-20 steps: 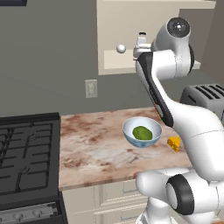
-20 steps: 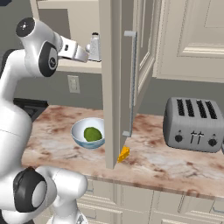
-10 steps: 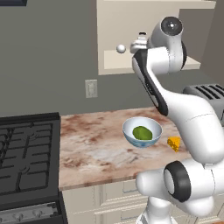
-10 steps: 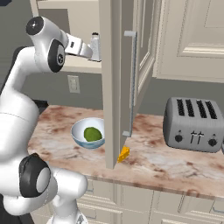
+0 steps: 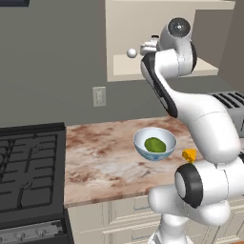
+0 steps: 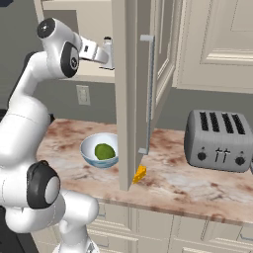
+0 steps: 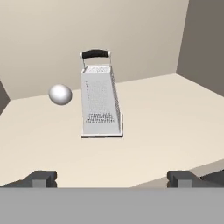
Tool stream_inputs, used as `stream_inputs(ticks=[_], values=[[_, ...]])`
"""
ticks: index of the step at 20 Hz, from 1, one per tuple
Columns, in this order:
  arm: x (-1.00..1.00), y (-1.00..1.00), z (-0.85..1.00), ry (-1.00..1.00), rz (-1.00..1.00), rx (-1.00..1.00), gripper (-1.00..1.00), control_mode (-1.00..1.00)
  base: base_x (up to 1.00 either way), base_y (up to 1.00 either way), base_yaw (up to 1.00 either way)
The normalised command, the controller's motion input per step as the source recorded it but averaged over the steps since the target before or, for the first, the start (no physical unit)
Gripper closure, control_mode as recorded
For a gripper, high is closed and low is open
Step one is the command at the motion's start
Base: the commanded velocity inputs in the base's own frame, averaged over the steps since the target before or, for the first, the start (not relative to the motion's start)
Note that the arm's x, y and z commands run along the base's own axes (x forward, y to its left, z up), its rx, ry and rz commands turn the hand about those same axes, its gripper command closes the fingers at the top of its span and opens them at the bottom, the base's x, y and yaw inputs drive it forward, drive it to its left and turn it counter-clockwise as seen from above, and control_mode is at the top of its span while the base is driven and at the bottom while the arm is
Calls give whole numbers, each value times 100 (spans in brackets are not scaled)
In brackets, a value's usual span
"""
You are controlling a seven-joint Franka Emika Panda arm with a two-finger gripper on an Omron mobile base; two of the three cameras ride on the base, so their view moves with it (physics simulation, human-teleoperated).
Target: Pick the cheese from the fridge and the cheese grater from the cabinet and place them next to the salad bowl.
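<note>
The cheese already lies on the worktop just right of the bowl, so that half of the job looks done. The grater is not yet fetched: it stands upright on the cabinet shelf, ahead of the gripper, whose jaws are spread wide and hold nothing. The hand is raised to shelf level at the cabinet's mouth, apart from the grater. What is left, by my reading, is to reach in, close on the grater, carry it down and set it beside the bowl.

The grater is a grey metal box that narrows upward, its faces pricked with fine holes, with a dark arched handle on top and a flared foot. A small smooth white ball sits on the shelf just left of it. The shelf and cabinet walls are flat, matt cream. The bowl is round, glossy white with a blue tint, holding a green leafy lump. The cheese is a small orange-yellow wedge. The worktop is mottled brown and white stone; a ribbed black stove lies left, a brushed-metal toaster right.
</note>
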Motion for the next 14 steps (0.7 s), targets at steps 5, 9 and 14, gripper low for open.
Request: stream_inputs(ticks=[5, 9, 14], values=[[28, -2, 0, 0, -5, 0, -100, -100, 0, 0, 0], [28, 0, 0, 0, -2, 0, -100, -100, 0, 0, 0], [25, -1, -1, 0, 0, 0, -100, -100, 0, 0, 0]])
